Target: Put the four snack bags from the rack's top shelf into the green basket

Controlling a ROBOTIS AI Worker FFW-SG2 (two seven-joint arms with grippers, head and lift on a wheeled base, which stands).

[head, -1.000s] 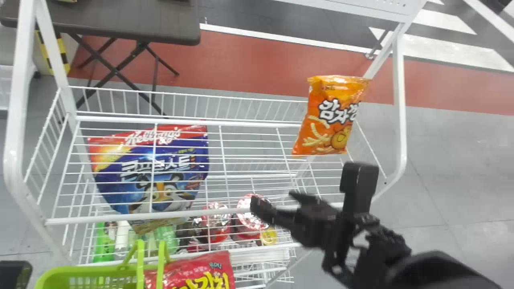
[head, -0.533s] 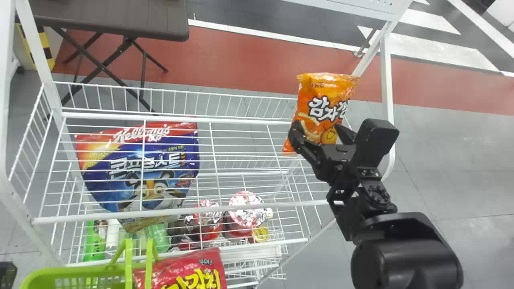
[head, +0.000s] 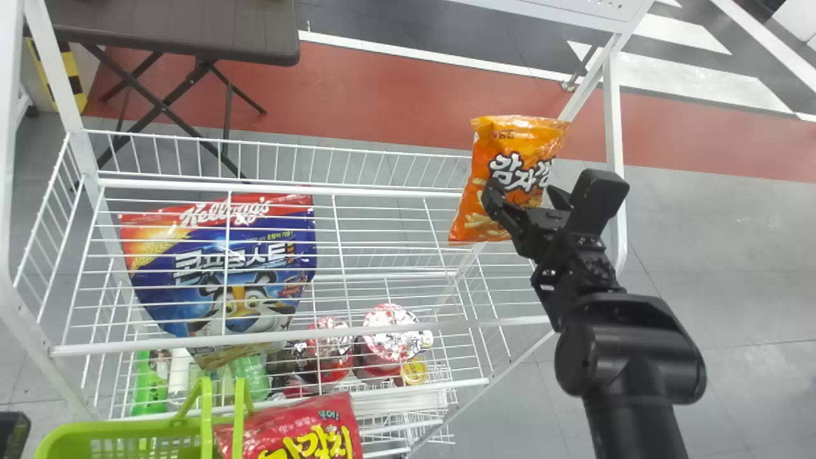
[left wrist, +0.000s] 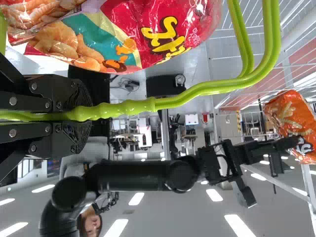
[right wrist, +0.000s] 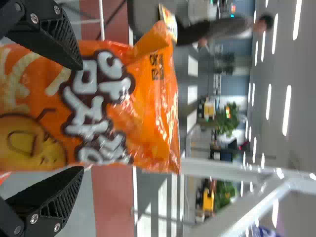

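My right gripper (head: 521, 196) is in front of the orange snack bag (head: 516, 140), which stands at the right of the rack's top shelf (head: 382, 236). In the right wrist view, the right gripper (right wrist: 81, 117) is open, with the orange bag (right wrist: 148, 118) before and partly between its fingers. The left gripper (head: 11, 437) is at the head view's lower left corner. Seen from the left wrist, that gripper (left wrist: 89, 118) is shut on the handle (left wrist: 197, 91) of the green basket (head: 70, 437). A red snack bag (head: 299, 427) lies in the basket.
A large blue and red bag (head: 223, 268) sits below the top shelf, at the left. Cups (head: 389, 338) and green bottles (head: 150, 389) stand on a lower shelf. White rack posts (head: 615, 127) frame both sides; a dark table (head: 178, 32) is behind.
The right gripper has risen in the head view from the shelf's front edge to the orange bag, lately shifting slightly right. The whole head view has shifted a little. The left gripper keeps its hold.
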